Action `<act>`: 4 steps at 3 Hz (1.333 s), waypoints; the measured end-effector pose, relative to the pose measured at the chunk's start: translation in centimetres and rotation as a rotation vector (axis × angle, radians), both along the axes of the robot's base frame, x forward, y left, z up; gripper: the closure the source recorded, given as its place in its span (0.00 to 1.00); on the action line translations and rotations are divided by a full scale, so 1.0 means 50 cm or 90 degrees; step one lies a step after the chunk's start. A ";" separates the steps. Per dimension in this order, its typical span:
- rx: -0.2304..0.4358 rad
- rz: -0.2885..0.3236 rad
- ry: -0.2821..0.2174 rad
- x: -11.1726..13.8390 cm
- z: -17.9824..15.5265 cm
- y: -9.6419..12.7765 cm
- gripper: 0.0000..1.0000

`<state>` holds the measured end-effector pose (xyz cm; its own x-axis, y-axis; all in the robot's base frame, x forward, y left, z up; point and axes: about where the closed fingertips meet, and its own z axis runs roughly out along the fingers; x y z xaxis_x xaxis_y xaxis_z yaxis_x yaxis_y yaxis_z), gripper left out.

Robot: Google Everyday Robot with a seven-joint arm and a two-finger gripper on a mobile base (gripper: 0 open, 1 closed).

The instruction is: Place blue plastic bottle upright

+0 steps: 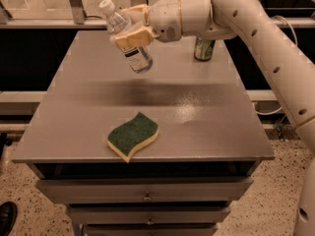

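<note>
The blue plastic bottle [129,42] is clear with a white cap at the upper left and a pale label with dark text. It hangs tilted in the air above the back middle of the grey table [206,112], cap up and to the left, base down and to the right. My gripper [132,24] reaches in from the right and is shut on the bottle's middle, with tan fingers [134,36] above and below it. The bottle does not touch the table.
A green drink can [204,48] stands upright at the back right, partly behind my arm. A green and yellow sponge [133,136] lies near the table's front edge. Drawers sit below the tabletop. A dark shoe [7,217] shows at the bottom left.
</note>
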<state>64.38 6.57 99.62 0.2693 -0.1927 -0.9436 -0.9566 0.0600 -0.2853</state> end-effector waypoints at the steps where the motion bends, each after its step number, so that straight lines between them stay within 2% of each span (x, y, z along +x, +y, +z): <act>1: 0.031 0.002 0.022 -0.006 -0.015 0.007 1.00; 2: 0.077 -0.001 0.056 -0.012 -0.043 -0.002 1.00; 3: 0.123 0.008 0.076 -0.009 -0.070 -0.008 1.00; 4: 0.154 0.012 0.072 0.001 -0.079 -0.019 1.00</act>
